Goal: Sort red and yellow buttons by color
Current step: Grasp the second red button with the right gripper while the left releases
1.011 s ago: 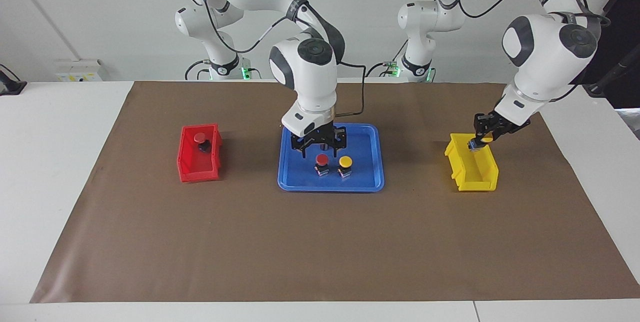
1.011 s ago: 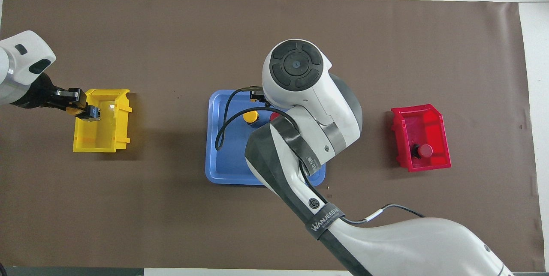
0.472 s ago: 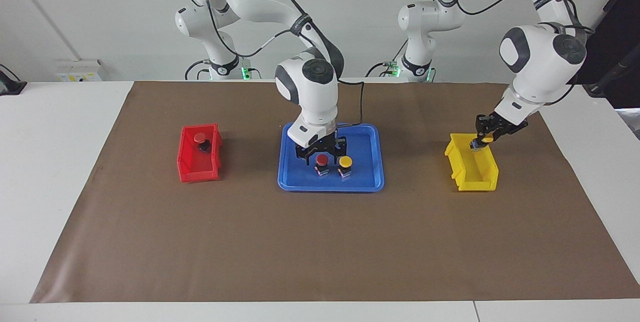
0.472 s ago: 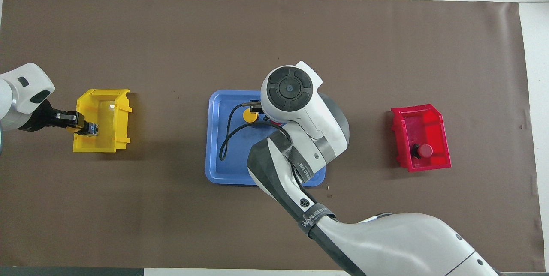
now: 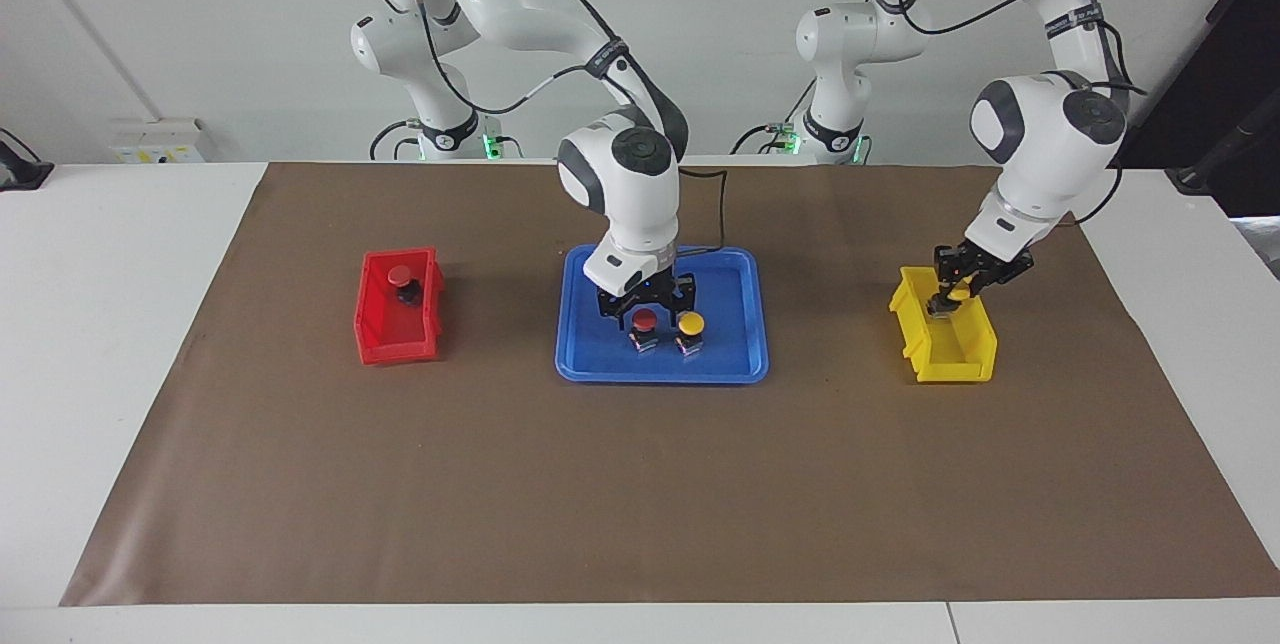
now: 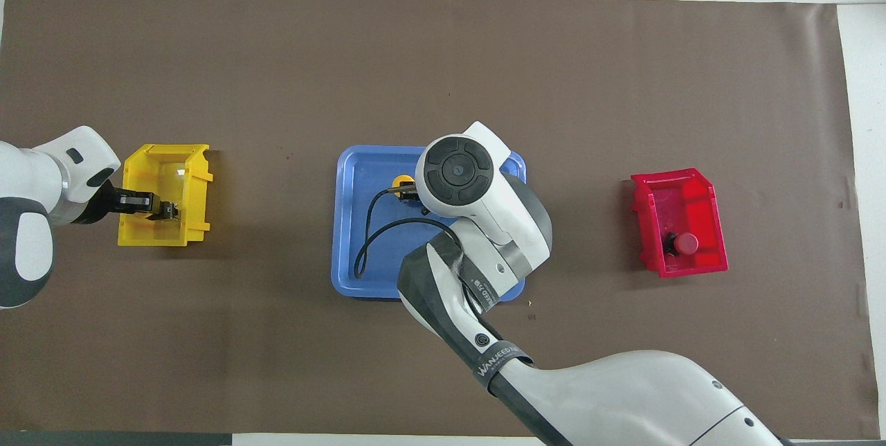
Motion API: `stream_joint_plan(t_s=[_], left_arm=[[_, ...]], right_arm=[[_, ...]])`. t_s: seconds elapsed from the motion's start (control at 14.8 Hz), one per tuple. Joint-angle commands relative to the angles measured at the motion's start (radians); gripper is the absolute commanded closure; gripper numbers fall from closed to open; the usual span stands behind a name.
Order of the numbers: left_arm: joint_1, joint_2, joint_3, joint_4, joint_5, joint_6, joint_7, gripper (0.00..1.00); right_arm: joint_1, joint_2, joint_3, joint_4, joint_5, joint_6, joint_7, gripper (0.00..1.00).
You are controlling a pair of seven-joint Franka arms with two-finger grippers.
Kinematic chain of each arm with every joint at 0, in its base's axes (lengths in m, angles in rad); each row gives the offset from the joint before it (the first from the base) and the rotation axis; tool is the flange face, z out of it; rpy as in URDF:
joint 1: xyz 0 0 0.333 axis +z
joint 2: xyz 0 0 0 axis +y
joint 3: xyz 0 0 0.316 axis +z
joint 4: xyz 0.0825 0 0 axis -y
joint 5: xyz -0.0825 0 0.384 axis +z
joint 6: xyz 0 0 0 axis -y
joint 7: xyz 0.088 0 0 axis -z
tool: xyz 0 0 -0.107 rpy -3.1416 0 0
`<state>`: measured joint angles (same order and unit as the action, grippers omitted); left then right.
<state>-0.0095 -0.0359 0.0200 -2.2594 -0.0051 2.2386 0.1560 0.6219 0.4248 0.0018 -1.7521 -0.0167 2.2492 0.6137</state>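
Note:
A red button (image 5: 643, 321) and a yellow button (image 5: 690, 324) stand side by side in the blue tray (image 5: 600, 364). My right gripper (image 5: 647, 310) is open and low over the red button, one finger on each side of it. In the overhead view the right arm hides that red button, and only the edge of the yellow button (image 6: 400, 183) shows. My left gripper (image 5: 951, 290) is shut on a second yellow button (image 5: 958, 290), low in the yellow bin (image 5: 950, 349). A second red button (image 5: 400, 275) lies in the red bin (image 5: 395, 339).
The yellow bin (image 6: 163, 231) stands toward the left arm's end of the brown mat and the red bin (image 6: 682, 210) toward the right arm's end. The blue tray (image 6: 360, 252) lies between them. A black cable loops from the right wrist over the tray.
My right gripper has come down over the red button in the tray. My left gripper has come down into the yellow bin with the yellow button.

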Motion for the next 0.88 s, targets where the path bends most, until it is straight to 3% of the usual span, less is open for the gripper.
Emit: stream_joint_plan(t_s=[0.0, 0.13, 0.27, 0.4, 0.54, 0.81], left_arm=[[0.002, -0.001, -0.005, -0.034, 0.014, 0.042, -0.021, 0.88], [0.0, 0.002, -0.003, -0.037, 0.014, 0.05, -0.024, 0.81], [0.002, 0.004, -0.005, -0.035, 0.014, 0.047, -0.024, 0.51], [0.0, 0.005, -0.005, -0.025, 0.014, 0.038, -0.024, 0.37], [-0.001, 0.013, -0.005, -0.006, 0.014, 0.021, -0.024, 0.33], [0.0, 0.013, -0.005, 0.096, 0.011, -0.121, -0.023, 0.34]], right_arm=[[-0.001, -0.035, -0.003, -0.046, -0.012, 0.023, 0.012, 0.2], [-0.007, -0.035, -0.003, -0.044, -0.012, 0.027, 0.008, 0.27], [-0.008, -0.034, -0.003, -0.043, -0.012, 0.049, -0.006, 0.33], [-0.01, -0.034, -0.003, -0.043, -0.012, 0.055, -0.009, 0.41], [-0.011, -0.032, -0.003, -0.041, -0.012, 0.063, -0.009, 0.44], [-0.014, -0.032, -0.003, -0.04, -0.012, 0.061, -0.011, 0.74]])
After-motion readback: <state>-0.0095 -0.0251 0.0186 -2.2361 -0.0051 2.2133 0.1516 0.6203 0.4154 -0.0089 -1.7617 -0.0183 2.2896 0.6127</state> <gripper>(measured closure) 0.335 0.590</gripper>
